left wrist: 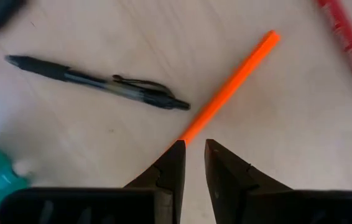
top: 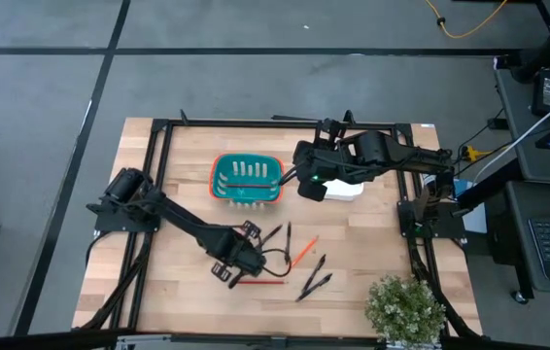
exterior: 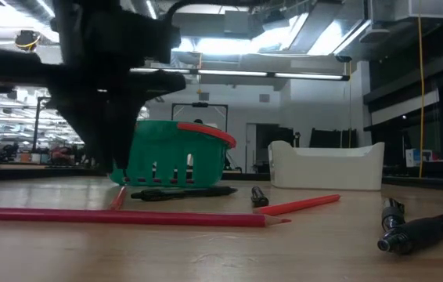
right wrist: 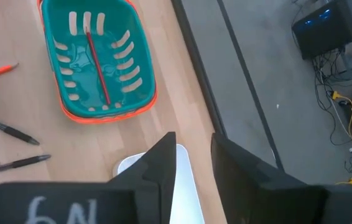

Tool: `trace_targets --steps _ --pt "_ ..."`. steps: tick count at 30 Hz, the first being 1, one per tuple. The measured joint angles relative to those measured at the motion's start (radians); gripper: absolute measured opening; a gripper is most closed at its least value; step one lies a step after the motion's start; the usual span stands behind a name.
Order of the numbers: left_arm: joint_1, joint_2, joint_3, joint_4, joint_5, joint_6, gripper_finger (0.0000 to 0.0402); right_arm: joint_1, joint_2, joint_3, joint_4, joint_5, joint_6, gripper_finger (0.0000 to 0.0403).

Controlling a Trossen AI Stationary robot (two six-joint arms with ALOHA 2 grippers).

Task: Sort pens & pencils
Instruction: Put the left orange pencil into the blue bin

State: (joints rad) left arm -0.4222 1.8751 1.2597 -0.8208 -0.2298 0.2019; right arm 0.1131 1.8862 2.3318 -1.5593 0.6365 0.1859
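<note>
An orange pencil (left wrist: pixel 232 81) lies on the wood just ahead of my left gripper (left wrist: pixel 194 146), which points down, open by a narrow gap, near the table's middle (top: pixel 241 258). A black pen (left wrist: pixel 101 84) lies beside it, and a long red pencil (exterior: pixel 127 216) lies nearer the front edge. More pens (top: pixel 314 277) and another orange pencil (top: pixel 304 253) are scattered to the right. The teal basket (right wrist: pixel 132 74) holds one red pencil (right wrist: pixel 98 68). My right gripper (right wrist: pixel 194 149) hangs open, high above the white bin (top: pixel 348 190). My left gripper has one fingertip (left wrist: pixel 176 155) in front of the orange pencil's near end (left wrist: pixel 191 130), which hides that end. I cannot tell whether it touches the pencil. The pencil lies flat on the table, running away from the fingers.
A potted plant (top: pixel 406 306) stands at the near right corner. Black frame rails (top: pixel 158 156) run along the table's left, far and right sides. Bare wood (top: pixel 188 292) lies near the front left.
</note>
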Motion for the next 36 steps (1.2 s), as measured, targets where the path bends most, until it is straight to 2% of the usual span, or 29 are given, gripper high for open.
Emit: trace_targets --steps 10,13,36 --pt "-0.004 0.002 -0.085 -0.015 -0.016 0.125 0.0056 0.0 0.0 0.0 0.0 0.0 -0.009 0.0102" --pt "-0.014 0.002 -0.085 -0.025 -0.068 0.127 0.0056 0.0 0.0 0.0 0.003 0.022 -0.012 0.0102" --pt "-0.005 0.002 -0.085 0.06 -0.143 0.262 0.0056 -0.059 0.0 0.0 0.007 0.034 -0.012 0.0102"
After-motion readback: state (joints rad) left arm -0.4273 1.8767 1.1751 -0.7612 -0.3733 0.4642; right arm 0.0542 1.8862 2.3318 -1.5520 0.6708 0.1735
